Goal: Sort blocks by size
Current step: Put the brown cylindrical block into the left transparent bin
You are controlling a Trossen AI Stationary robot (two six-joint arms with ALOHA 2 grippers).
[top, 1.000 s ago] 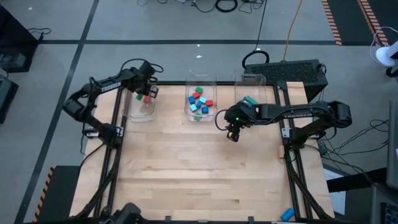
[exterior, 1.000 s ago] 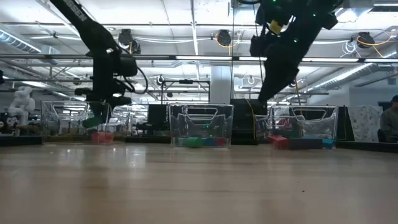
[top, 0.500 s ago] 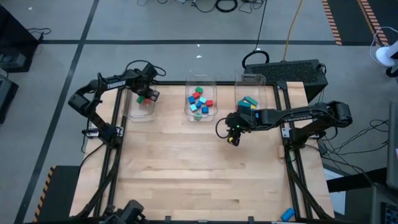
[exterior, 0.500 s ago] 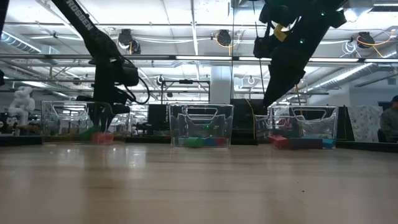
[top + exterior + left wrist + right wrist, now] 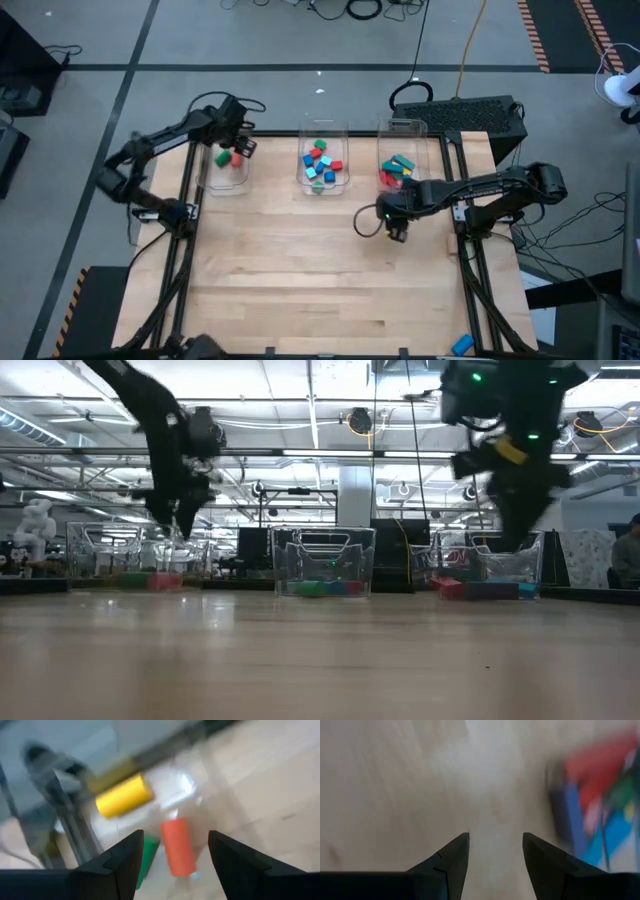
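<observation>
Left gripper (image 5: 236, 140): upper left of the high view, over the left bin (image 5: 226, 170); fingers (image 5: 125, 862) spread, nothing between them.
Right gripper (image 5: 397, 232): right of centre in the high view, over bare table (image 5: 300, 270), just below the right bin (image 5: 403, 165); fingers (image 5: 451, 860) apart, holding nothing.
Blocks vs. left gripper: red block (image 5: 177, 846) and green block (image 5: 147, 859) lie in the left bin directly under the spread fingers; a yellow cylinder (image 5: 124, 796) shows beyond them in the left wrist view, whether in the bin or past it I cannot tell.
Blocks vs. right gripper: right bin's blocks lie just above it in the high view; none touching it.
Left bin: one red, one green seen from above.
Middle bin (image 5: 323, 160): top centre of the high view; a heap of red, blue and green blocks (image 5: 320, 163), roughly nine; exact count not readable.
Right bin: mixed pile (image 5: 396, 168) of blue, red, green, a little yellow; count not readable.
Bins: three, clear, in a row along the table's upper edge.
Table: one loose blue block on it, at the lower right near the bottom edge.
</observation>
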